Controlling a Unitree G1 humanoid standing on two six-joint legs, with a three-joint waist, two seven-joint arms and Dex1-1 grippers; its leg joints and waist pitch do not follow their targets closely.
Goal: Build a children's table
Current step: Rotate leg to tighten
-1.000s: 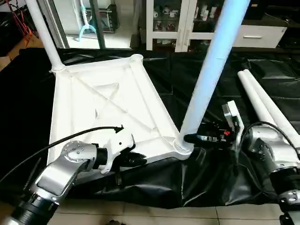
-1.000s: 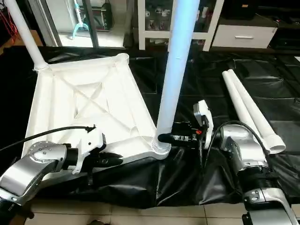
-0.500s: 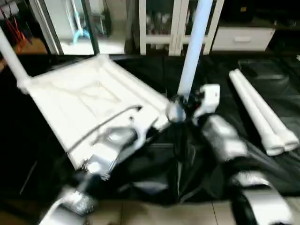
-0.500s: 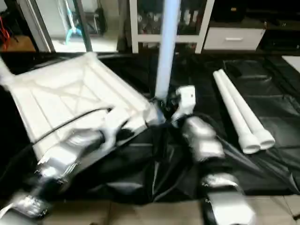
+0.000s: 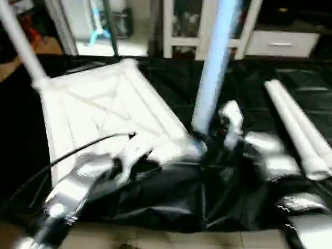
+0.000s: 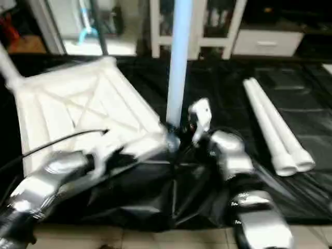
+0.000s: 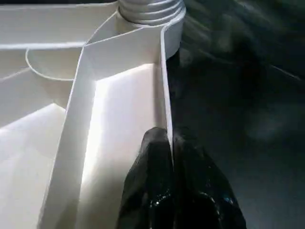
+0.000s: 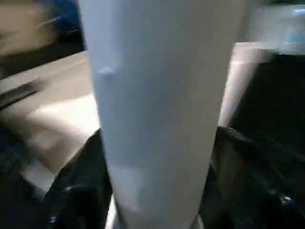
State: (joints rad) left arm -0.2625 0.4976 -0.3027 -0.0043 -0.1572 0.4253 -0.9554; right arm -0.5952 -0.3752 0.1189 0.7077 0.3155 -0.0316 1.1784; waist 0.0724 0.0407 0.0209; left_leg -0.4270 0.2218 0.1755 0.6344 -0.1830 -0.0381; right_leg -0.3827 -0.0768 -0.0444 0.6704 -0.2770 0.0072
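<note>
The white tabletop [image 5: 104,104] lies underside up on a black sheet, its X ribs showing. One white leg [image 5: 21,44] stands in the far left corner socket. A second leg [image 6: 179,62] stands in the near right socket [image 7: 150,12]. My left gripper [image 7: 171,157] is shut on the tabletop's near rim wall, left of that socket. At the base of the near right leg [image 8: 159,95], my right gripper [image 8: 159,191] straddles the tube with a black finger [image 8: 76,195] on each side and a thin gap showing, so it is open. Two loose legs [image 5: 295,124] lie side by side on the right.
The black sheet [image 6: 155,202] hangs over the near edge onto a tiled floor. A white cabinet [image 5: 275,41] and glass doors stand behind the work. My left arm's black cable [image 5: 78,150] arcs over the tabletop.
The tabletop has swung and blurred, so it has moved. Both grippers have moved with the tabletop, the left on the rim and the right at the leg's base.
</note>
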